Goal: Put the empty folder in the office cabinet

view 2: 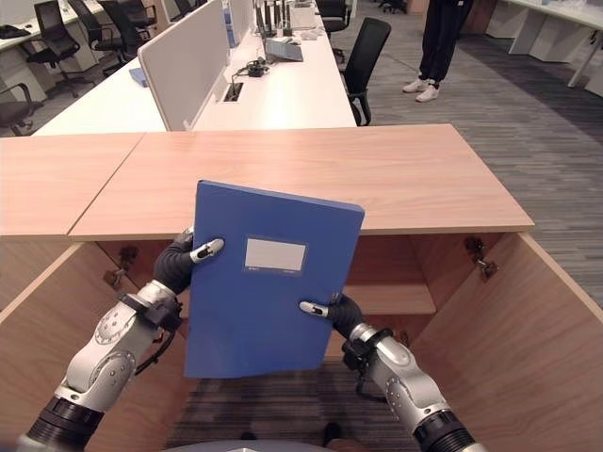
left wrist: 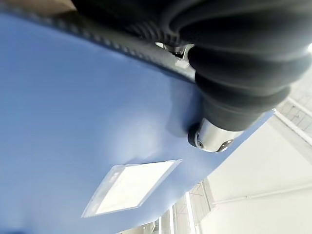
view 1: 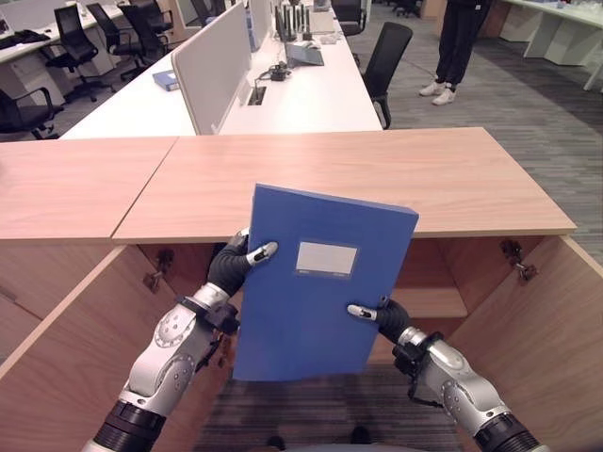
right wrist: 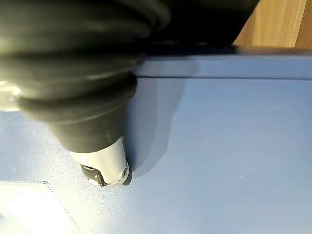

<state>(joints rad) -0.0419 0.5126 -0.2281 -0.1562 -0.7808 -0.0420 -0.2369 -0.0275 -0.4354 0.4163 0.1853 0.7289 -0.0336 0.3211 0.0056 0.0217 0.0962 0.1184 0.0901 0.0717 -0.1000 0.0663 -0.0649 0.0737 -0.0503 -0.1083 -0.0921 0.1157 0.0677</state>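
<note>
A: What's nearest?

B: Both hands, holding the blue folder (view 1: 316, 282) upright and a little tilted, in front of the open cabinet (view 1: 358, 179). The left hand (view 1: 236, 262) grips the folder's left edge, thumb (view 1: 261, 251) across the front cover, the rest wrapped behind. The right hand (view 1: 382, 314) pinches the right edge lower down, thumb (view 1: 362, 312) on the front.

A: So both are clamped on it?

B: Yes. In each wrist view the thumb presses flat on blue cover. The fingers behind the folder are hidden, so I read the grip mostly from the thumbs.

A: Anything on the folder?

B: A pale label pocket (view 1: 326, 258) on the front, upper middle.

A: And the cabinet?

B: Wooden, with both doors swung out to either side. The folder's top edge stands above the cabinet's top board; its lower part hangs before the opening. A shelf (view 1: 429, 301) shows inside to the right of the folder.

A: Farther back?

B: A long white desk (view 1: 301, 104) with a divider panel (view 1: 212, 61), black chairs (view 1: 388, 52) beside it, and a person (view 1: 455, 47) in dark trousers and white shoes standing on the grey carpet.
</note>
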